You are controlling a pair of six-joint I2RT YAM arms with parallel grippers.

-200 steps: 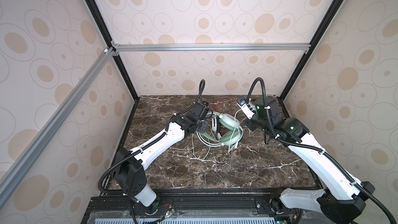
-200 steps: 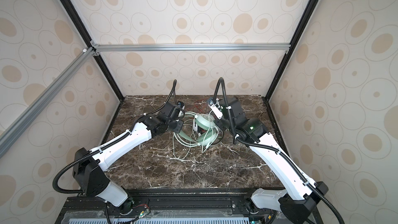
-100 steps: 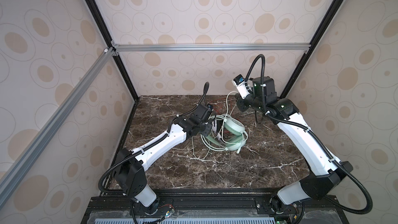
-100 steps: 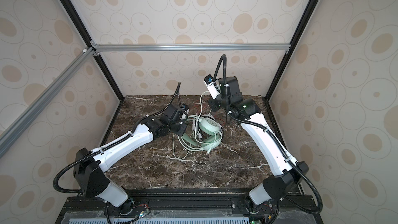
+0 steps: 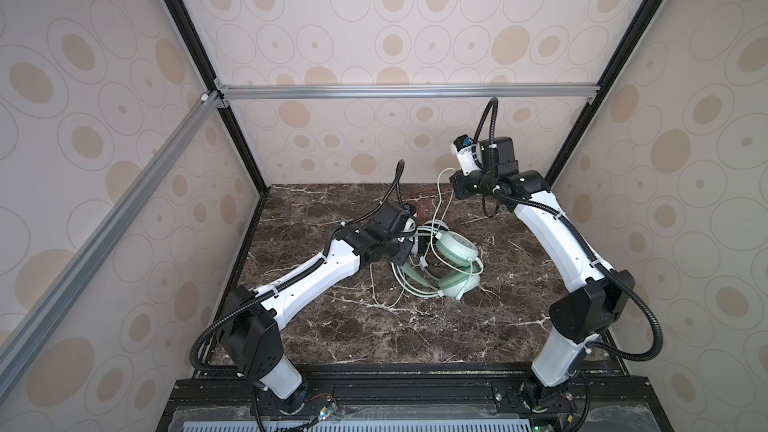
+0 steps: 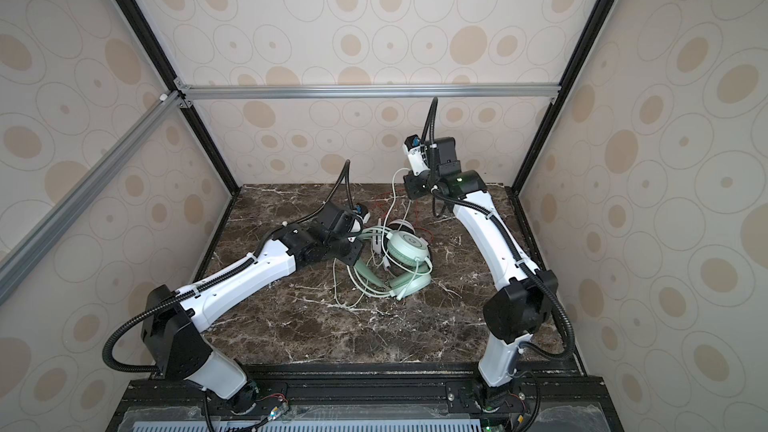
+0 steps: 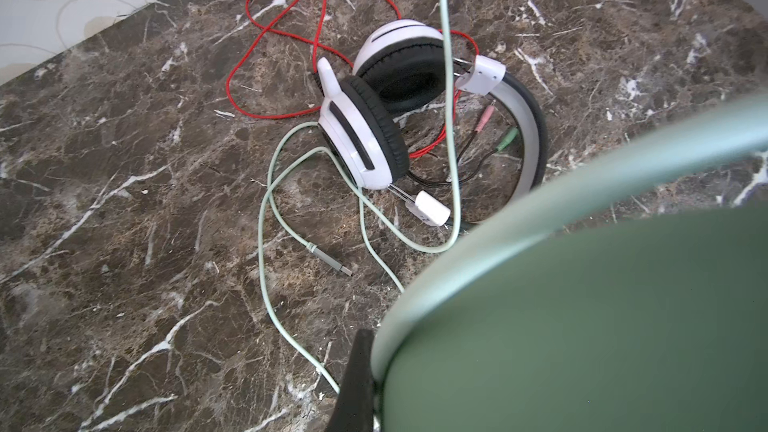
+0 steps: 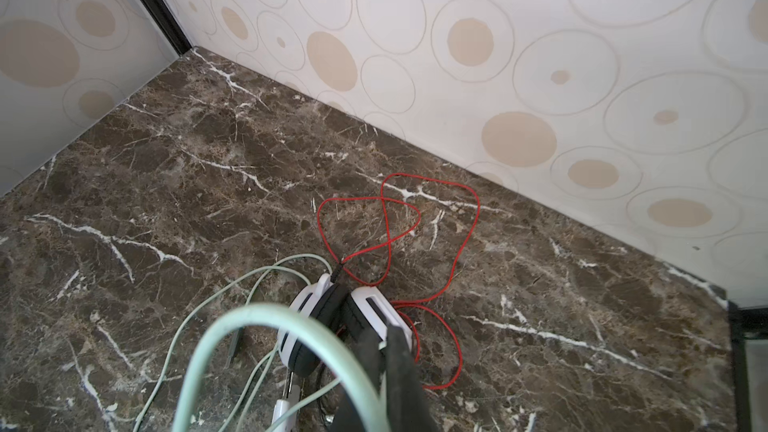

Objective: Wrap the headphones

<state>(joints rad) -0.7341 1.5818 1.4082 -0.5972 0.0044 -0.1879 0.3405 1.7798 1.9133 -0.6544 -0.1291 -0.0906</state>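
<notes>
The mint-green headset [image 5: 455,251] hangs from the left gripper above the middle of the marble table [image 5: 374,326], one round earcup facing up and its headband running toward the left arm. The white-and-black headset [image 7: 365,135] lies just behind it, toward the back wall, and in both top views is largely hidden by the green one, with only a white cup [image 6: 401,225] showing. Its thin red cable [image 8: 457,218] sprawls in loose loops over the table toward the back wall, and its pink plug [image 7: 484,120] and green plug [image 7: 507,141] lie inside the curve of its headband. The pale green cable [image 5: 439,201] rises from the pile up to the right gripper [image 5: 454,187], which is raised above the back of the table. In the right wrist view its dark fingers [image 8: 390,359] are pressed together on this cable, which arcs in a wide loop in front of them. More of the cable curls slack on the marble, ending in a grey USB plug [image 7: 330,261]. The left gripper [image 5: 413,248] is raised above the table, clenched on the green headband [image 7: 582,209], which fills the near corner of the left wrist view beside one dark finger [image 7: 357,376].
</notes>
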